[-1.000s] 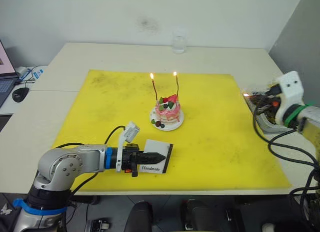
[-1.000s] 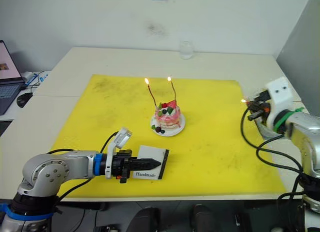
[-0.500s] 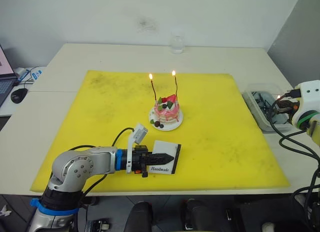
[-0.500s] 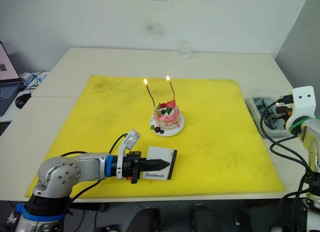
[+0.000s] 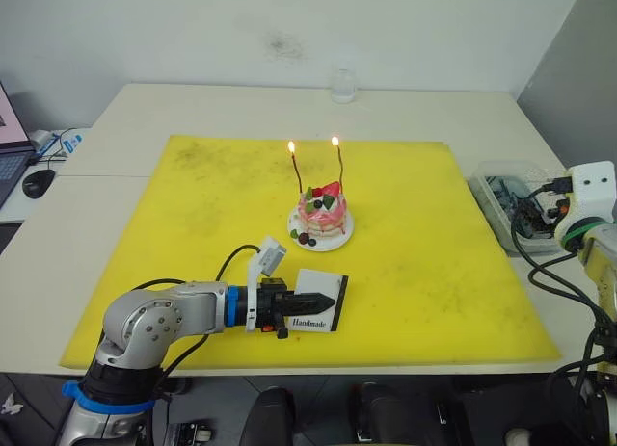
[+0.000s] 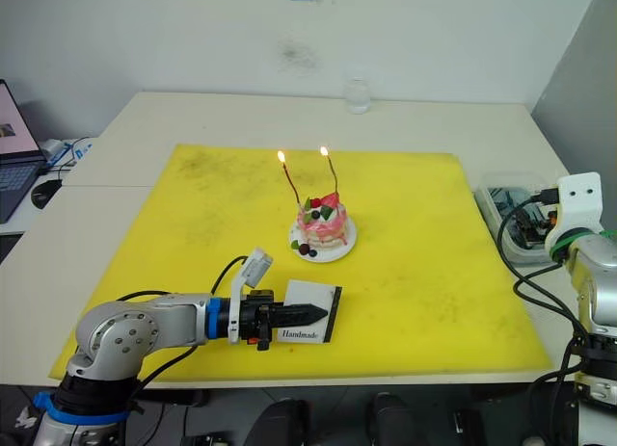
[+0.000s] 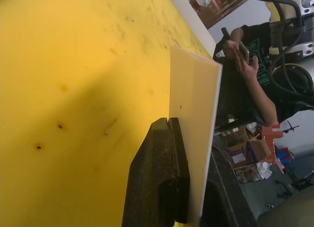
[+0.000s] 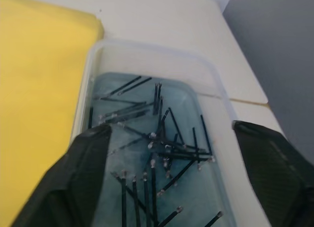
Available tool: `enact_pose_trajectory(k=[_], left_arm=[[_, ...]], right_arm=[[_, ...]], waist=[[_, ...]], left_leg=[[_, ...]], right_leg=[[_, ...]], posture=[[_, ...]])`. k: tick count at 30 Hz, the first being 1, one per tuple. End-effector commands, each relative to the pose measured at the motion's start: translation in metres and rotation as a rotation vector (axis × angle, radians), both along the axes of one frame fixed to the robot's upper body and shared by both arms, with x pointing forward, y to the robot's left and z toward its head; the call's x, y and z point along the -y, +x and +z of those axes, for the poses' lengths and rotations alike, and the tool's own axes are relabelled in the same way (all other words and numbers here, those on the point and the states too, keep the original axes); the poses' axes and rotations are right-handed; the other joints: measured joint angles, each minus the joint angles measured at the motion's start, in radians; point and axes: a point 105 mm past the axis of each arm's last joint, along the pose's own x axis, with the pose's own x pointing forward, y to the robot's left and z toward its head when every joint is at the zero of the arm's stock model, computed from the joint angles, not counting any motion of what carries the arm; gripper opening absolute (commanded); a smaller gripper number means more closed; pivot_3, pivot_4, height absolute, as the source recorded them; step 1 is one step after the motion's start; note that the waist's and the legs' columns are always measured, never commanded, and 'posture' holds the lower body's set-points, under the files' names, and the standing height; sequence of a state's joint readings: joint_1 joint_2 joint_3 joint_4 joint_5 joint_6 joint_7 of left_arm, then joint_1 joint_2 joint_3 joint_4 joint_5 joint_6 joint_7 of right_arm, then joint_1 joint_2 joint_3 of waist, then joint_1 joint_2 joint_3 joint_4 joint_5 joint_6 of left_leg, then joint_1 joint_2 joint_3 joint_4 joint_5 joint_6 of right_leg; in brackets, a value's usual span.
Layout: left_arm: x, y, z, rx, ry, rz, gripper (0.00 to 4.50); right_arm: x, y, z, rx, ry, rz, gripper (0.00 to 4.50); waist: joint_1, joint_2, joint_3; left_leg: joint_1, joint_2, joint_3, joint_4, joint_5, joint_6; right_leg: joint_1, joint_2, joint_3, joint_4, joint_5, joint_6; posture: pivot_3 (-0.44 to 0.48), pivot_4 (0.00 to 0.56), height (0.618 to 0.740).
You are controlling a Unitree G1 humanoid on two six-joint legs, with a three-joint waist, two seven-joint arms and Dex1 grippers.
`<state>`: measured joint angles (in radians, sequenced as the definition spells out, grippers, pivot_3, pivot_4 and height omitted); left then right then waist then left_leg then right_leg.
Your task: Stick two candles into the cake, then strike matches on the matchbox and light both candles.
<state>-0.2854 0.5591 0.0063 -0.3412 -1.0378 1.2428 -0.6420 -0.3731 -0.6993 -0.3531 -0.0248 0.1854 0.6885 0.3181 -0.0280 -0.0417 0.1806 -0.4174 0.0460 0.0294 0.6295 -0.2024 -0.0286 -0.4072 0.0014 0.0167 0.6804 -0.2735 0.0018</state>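
The pink cake on its white plate stands mid-mat. Both candles are stuck upright in it, each with a small flame at its tip. The white matchbox is near the mat's front edge. My left gripper is shut and holds it. In the left wrist view the box sits between the shut fingers. My right gripper is open over a clear tray of water and spent matches, with nothing between its fingers.
A yellow mat covers most of the table. The clear tray sits just off its right edge. A glass stands at the far edge, and a mouse lies at the left. A person's hand shows beyond the table.
My right arm carried a burning match rightward over the tray and the gripper opened; no flame shows there now. The left gripper stays shut on the matchbox.
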Motion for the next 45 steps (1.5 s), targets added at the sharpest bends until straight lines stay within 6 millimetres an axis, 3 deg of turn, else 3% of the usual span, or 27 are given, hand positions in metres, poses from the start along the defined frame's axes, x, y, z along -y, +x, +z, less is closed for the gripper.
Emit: enact_pose_trajectory(k=[1, 4, 7, 13, 17, 18, 21, 33, 41, 45], left_arm=[[-0.001, 0.005, 0.007, 0.000, -0.008, 0.026, 0.00], [-0.001, 0.009, 0.007, -0.038, -0.001, 0.061, 0.00], [0.000, 0.013, 0.005, -0.071, 0.015, 0.096, 0.00], [0.003, 0.024, 0.001, -0.143, 0.040, 0.157, 0.00], [-0.002, 0.021, -0.008, -0.184, 0.108, 0.169, 0.00], [-0.004, 0.020, -0.010, -0.186, 0.129, 0.172, 0.00], [-0.008, 0.020, -0.011, -0.175, 0.163, 0.181, 0.81], [-0.017, 0.017, 0.006, -0.082, 0.189, 0.156, 4.47], [-0.047, 0.004, 0.034, 0.037, 0.261, 0.140, 4.49], [-0.079, -0.007, 0.065, 0.288, 0.372, 0.144, 4.49]], right_arm=[[-0.010, -0.015, 0.037, 0.104, -0.057, 0.077, 4.47], [-0.035, -0.027, 0.054, 0.149, -0.124, 0.225, 4.47], [-0.061, -0.039, 0.057, 0.162, -0.156, 0.370, 4.47], [-0.146, -0.082, 0.031, 0.004, -0.075, 0.864, 4.47], [-0.172, -0.106, 0.015, -0.138, -0.052, 1.050, 4.47], [-0.175, -0.108, 0.014, -0.150, -0.047, 1.065, 4.47], [-0.179, -0.107, 0.013, -0.154, -0.038, 1.080, 4.50], [-0.185, -0.104, 0.017, -0.129, -0.040, 1.083, 4.50], [-0.179, -0.107, 0.022, -0.140, -0.068, 1.090, 4.50], [-0.159, -0.104, 0.033, -0.136, -0.172, 1.063, 4.50]], waist=[[0.000, 0.000, 0.000], [0.001, 0.002, 0.000], [-0.001, 0.002, 0.000], [-0.001, 0.002, 0.000], [-0.001, 0.001, 0.000], [-0.001, 0.001, 0.000], [-0.001, 0.001, -0.001], [0.000, 0.001, -0.001], [0.000, 0.001, 0.000], [-0.003, -0.006, 0.004]], left_leg=[[0.000, 0.000, 0.000, 0.000, 0.000, 0.000], [0.000, 0.000, 0.000, 0.000, 0.000, 0.000], [0.001, 0.000, -0.001, 0.000, 0.000, 0.000], [0.001, 0.000, -0.002, 0.001, 0.000, 0.000], [0.001, 0.000, -0.002, 0.001, 0.000, 0.000], [0.001, 0.000, -0.001, 0.001, 0.000, 0.000], [0.001, 0.000, -0.002, 0.001, 0.000, 0.000], [0.002, 0.000, -0.002, 0.001, 0.000, 0.000], [0.001, 0.001, -0.002, 0.000, 0.000, 0.000], [0.000, 0.001, -0.001, 0.000, 0.000, 0.000]], right_leg=[[0.000, 0.000, 0.000, 0.000, 0.000, 0.000], [0.000, 0.000, 0.000, 0.000, 0.000, 0.000], [0.001, 0.000, 0.000, 0.000, 0.000, 0.001], [0.002, 0.000, -0.001, 0.000, 0.001, 0.001], [0.002, 0.000, -0.001, 0.000, 0.001, 0.002], [0.002, 0.000, -0.001, 0.000, 0.001, 0.002], [0.002, 0.000, -0.001, 0.000, 0.001, 0.002], [0.002, 0.000, -0.001, 0.000, 0.001, 0.001], [0.001, 0.000, -0.001, 0.000, 0.001, 0.001], [-0.001, -0.002, -0.001, -0.001, 0.000, 0.001]], posture=[[0.000, 0.150, 0.740], [0.000, 0.150, 0.740], [0.000, 0.150, 0.740], [0.000, 0.150, 0.740], [0.000, 0.150, 0.740], [0.000, 0.150, 0.740], [0.000, 0.150, 0.740], [0.000, 0.150, 0.740], [0.000, 0.150, 0.740], [0.000, 0.150, 0.740]])
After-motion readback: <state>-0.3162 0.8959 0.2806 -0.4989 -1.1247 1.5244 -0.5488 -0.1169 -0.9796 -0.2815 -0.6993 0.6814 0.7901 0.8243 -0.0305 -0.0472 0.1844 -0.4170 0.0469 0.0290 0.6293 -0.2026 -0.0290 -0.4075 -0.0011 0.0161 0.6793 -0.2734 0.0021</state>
